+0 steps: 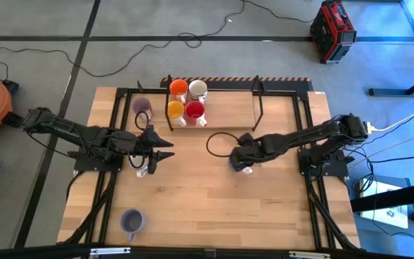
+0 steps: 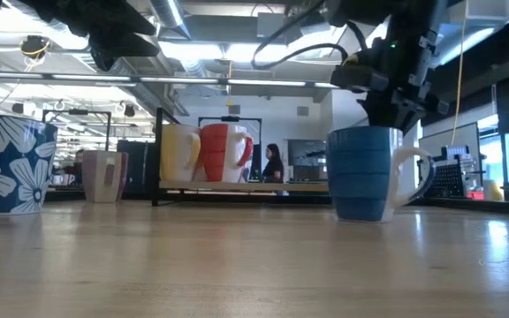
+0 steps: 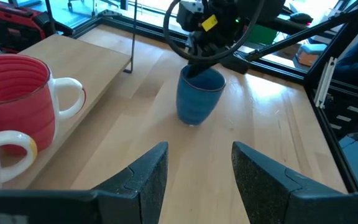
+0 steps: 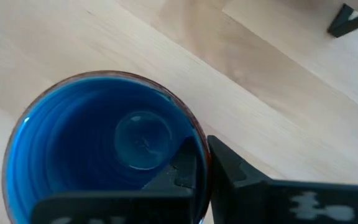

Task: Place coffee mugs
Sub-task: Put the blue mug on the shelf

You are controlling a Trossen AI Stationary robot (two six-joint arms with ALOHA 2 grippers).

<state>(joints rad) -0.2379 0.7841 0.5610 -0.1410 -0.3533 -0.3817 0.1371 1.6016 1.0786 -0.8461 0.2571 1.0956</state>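
Note:
A blue mug with a white handle stands upright mid-table, bottom on the wood. My right gripper is over it, shut on its rim. My left gripper hovers open to the mug's left with nothing between its fingers. On a low board at the far edge stand an orange mug, a yellow one, a white one and a red one. One pale purple mug stands far left, another near left. My right gripper has the blue mug's rim between its two fingers, one finger inside the cup and the other outside the wall. The fingers come from above, pointing steeply down. The mug stands upright with its base on the table.
A blue-and-white flowered mug stands close to the low camera at the left. A black cable loop hangs by my right arm. A dark frame edges the board. Bare wood lies between the grippers and toward the near edge.

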